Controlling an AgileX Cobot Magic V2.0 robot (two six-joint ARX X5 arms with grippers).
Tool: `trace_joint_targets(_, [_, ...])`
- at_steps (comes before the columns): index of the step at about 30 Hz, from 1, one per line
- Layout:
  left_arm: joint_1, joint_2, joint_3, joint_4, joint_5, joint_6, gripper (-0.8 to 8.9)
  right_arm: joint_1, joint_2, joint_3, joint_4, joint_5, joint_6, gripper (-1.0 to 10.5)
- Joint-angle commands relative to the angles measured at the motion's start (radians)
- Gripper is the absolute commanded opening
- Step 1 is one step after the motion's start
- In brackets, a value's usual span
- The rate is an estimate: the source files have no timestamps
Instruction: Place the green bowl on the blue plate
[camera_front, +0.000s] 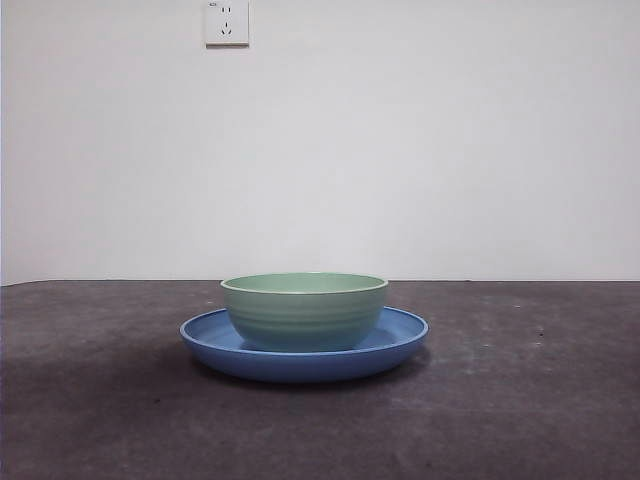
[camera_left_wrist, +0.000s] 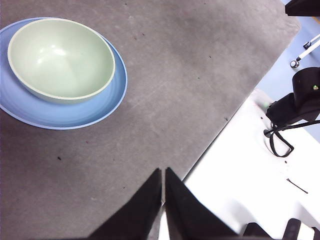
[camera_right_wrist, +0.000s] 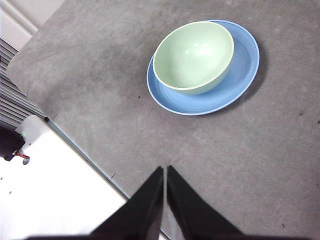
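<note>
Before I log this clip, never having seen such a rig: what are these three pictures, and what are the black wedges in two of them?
This is a two-armed table robot. One picture looks level across the dark grey table; the other two come from cameras on each wrist. The black wedges are the left gripper and right gripper, both shut, holding nothing and well away from the dishes. The pale mint-green ridged round bowl sits upright and empty on the wide glossy blue round plate, so the placing looks done. A white wall socket is behind.
</note>
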Motion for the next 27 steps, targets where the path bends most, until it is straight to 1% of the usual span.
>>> trace_joint_targets(1, [-0.004,0.006,0.009,0.013,0.005,0.008,0.09,0.006,0.005,0.018,0.01,-0.002,-0.009,0.1])
trace_joint_targets(9, [-0.002,-0.013,0.009,0.03,0.002,0.014,0.09,0.006,0.005,0.018,0.01,-0.002,-0.009,0.1])
trace_joint_targets(11, [0.013,-0.04,0.009,0.065,-0.037,0.066,0.09,0.006,0.005,0.018,0.01,-0.002,-0.009,0.1])
trace_joint_targets(13, [0.044,-0.081,0.005,0.168,-0.092,0.091,0.09,0.006,0.005,0.018,0.01,-0.002,-0.009,0.1])
trace_joint_targets(15, [0.087,-0.129,-0.007,0.301,-0.14,0.117,0.09,0.006,0.005,0.018,0.01,-0.002,-0.009,0.1])
trace_joint_targets(19, [0.201,-0.234,-0.069,0.557,-0.248,0.155,0.09,0.006,0.005,0.018,0.01,-0.002,-0.009,0.1])
trace_joint_targets(22, [0.286,-0.317,-0.159,0.702,-0.358,0.167,0.09,0.006,0.005,0.018,0.01,-0.002,-0.009,0.1])
trace_joint_targets(25, [0.356,-0.394,-0.272,0.811,-0.463,0.165,0.09,0.006,0.005,0.018,0.01,-0.002,-0.009,0.1])
trace_joint_targets(27, [0.394,-0.441,-0.35,0.86,-0.499,0.165,0.09,0.006,0.005,0.018,0.01,-0.002,-0.009,0.1])
